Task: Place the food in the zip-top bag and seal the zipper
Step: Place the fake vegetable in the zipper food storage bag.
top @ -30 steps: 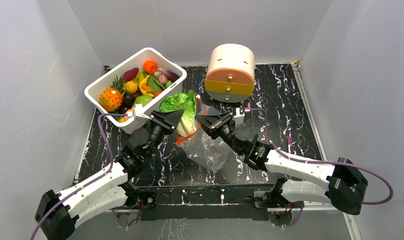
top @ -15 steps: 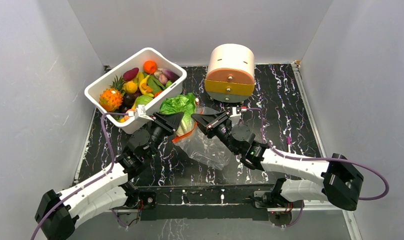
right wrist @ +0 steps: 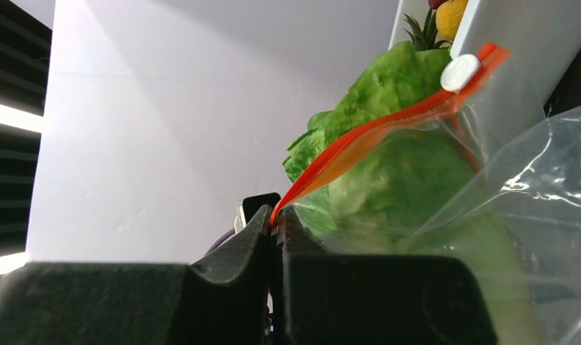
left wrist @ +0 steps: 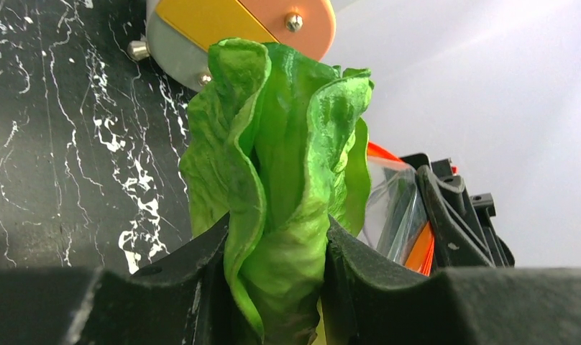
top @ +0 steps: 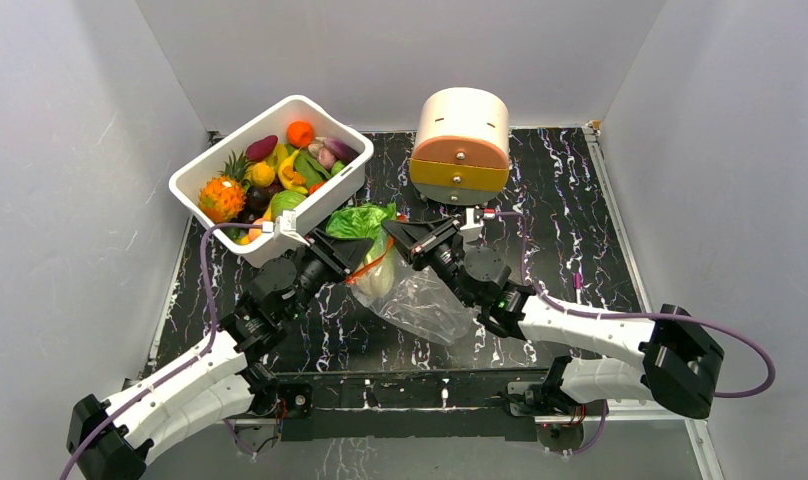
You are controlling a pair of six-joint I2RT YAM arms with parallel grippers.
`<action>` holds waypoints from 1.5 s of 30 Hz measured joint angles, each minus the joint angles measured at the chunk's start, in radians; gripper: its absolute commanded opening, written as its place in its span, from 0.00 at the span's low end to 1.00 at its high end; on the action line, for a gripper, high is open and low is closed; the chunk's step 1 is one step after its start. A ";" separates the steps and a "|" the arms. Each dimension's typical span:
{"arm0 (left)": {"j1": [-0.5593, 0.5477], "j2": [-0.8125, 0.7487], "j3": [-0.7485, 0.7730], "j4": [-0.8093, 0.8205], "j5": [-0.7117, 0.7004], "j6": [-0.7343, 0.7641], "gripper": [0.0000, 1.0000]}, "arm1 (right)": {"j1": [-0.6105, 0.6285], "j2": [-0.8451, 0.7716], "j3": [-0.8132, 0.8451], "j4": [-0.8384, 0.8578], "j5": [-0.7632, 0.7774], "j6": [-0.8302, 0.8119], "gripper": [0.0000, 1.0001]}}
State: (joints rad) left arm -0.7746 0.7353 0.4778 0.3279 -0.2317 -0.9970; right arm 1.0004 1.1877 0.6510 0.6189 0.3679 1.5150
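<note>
Gripping lettuce (left wrist: 277, 187), right gripper (right wrist: 275, 219) pinching zipper (right wrist: 359, 141)

A white rectangular tub (top: 232, 137) is sitting at an angle on the far left of the black, white-veined table (top: 565, 215). A round cream drawer box (top: 462, 145) is standing near it on the right, apart from it, showing an orange and a yellow drawer front with small metal knobs. Plain grey walls (top: 70, 150) are enclosing the table on three sides.

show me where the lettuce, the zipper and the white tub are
lettuce (left wrist: 287, 144): left wrist view, middle of the green leaves
zipper (right wrist: 374, 133): right wrist view, middle of the orange-red strip
white tub (top: 232, 140): top external view, far-left rim
</note>
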 measured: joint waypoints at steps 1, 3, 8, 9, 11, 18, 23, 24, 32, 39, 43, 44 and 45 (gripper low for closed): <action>0.000 -0.002 0.000 -0.004 0.013 0.000 0.00 | 0.000 0.003 0.002 0.004 0.000 -0.007 0.00; 0.000 -0.003 0.000 -0.011 0.040 0.001 0.01 | 0.000 0.013 0.013 0.008 -0.003 -0.026 0.00; 0.000 0.006 0.002 -0.018 0.108 0.009 0.02 | 0.000 0.034 0.045 0.008 -0.032 -0.092 0.00; 0.000 0.010 0.002 -0.021 0.120 0.010 0.02 | 0.000 0.037 0.050 0.007 -0.042 -0.104 0.00; 0.001 0.015 0.002 -0.027 0.145 0.010 0.04 | 0.000 0.042 0.058 0.006 -0.064 -0.125 0.00; 0.001 0.015 0.020 -0.092 0.215 0.040 0.08 | -0.001 0.074 0.060 0.013 -0.160 -0.154 0.00; 0.002 0.024 0.049 -0.130 0.271 0.064 0.09 | -0.001 0.085 0.060 0.044 -0.239 -0.175 0.00; 0.003 0.028 0.057 -0.138 0.285 0.071 0.09 | -0.001 0.085 0.060 0.051 -0.255 -0.182 0.00; 0.007 0.025 0.133 -0.304 0.349 0.166 0.19 | -0.037 0.083 0.059 0.018 -0.389 -0.233 0.00; 0.007 0.019 0.136 -0.390 0.376 0.169 0.42 | -0.071 0.113 0.036 0.021 -0.489 -0.237 0.00; 0.007 0.023 0.124 -0.420 0.383 0.151 0.61 | -0.097 0.144 -0.007 0.081 -0.549 -0.207 0.00; 0.007 0.022 0.124 -0.428 0.385 0.147 0.64 | -0.105 0.148 -0.019 0.092 -0.562 -0.200 0.00; 0.007 0.020 0.124 -0.434 0.389 0.145 0.67 | -0.114 0.151 -0.027 0.101 -0.576 -0.192 0.00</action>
State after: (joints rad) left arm -0.7677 0.7551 0.6018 -0.1062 0.1570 -0.8524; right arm 0.8864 1.3384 0.6239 0.7204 -0.2077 1.3228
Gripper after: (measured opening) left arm 0.591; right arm 0.009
